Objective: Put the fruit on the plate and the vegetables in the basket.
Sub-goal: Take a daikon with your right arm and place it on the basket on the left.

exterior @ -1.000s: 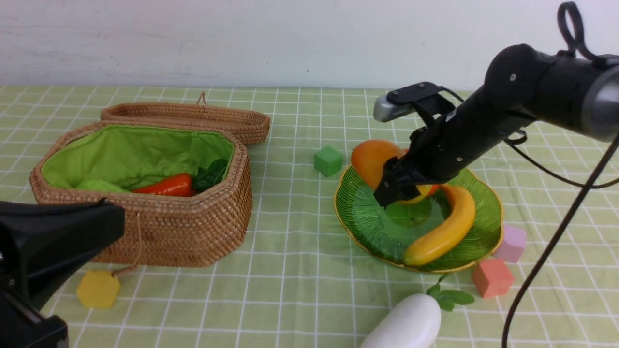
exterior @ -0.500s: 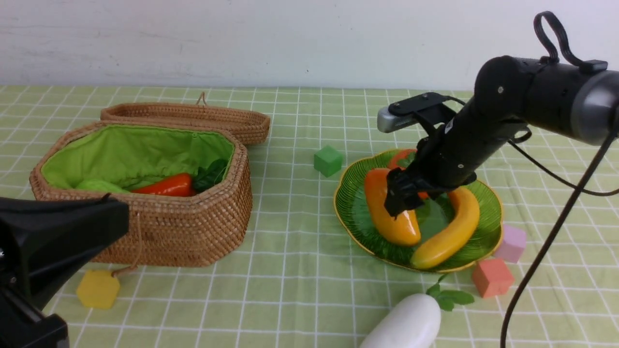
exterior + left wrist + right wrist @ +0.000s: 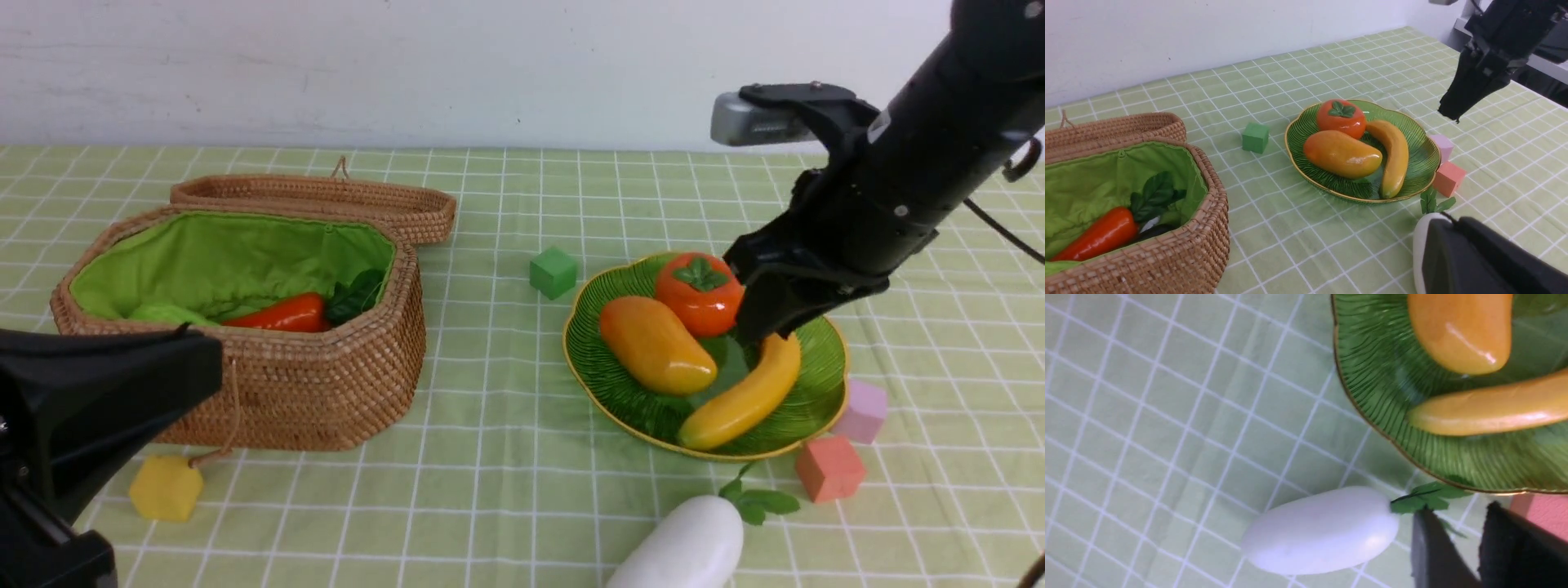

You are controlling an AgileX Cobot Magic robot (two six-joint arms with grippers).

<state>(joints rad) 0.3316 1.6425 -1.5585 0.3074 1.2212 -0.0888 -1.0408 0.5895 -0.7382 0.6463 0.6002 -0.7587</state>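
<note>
**Checked green desk: fruit on the plate, radish outside the basket**

Light green checked cloth is covering the desk (image 3: 490, 506) we are looking across, and a white wall is standing behind it. On the right, the plate (image 3: 589, 359) is carrying all three fruits. The mango (image 3: 657, 345) is lying on its left half. The persimmon (image 3: 700, 294) is sitting toward the back, close against the mango. The banana (image 3: 743, 396) is curving along the right side.

We are seeing the right fingers (image 3: 1437, 555) hanging over the plate's right part, just beside the persimmon in the front view. In the right wrist view they are standing slightly apart, showing a narrow gap and gripping nothing.

The radish (image 3: 682, 547) is lying on the cloth in front of the plate, its leaves pointing toward the rim.

On the left, the basket (image 3: 310, 384) is standing open, its lid (image 3: 326, 200) lying behind it. Inside, the red-orange vegetable (image 3: 277, 313) and the light green gourd (image 3: 167, 313) are resting on the green lining.

The left fingers (image 3: 163, 376) are showing at the near left, in front of the basket, pressed together.

A green cube (image 3: 553, 271), a lilac cube (image 3: 864, 410), a pink cube (image 3: 829, 467) and a yellow block (image 3: 166, 487) are sitting on the cloth.
</note>
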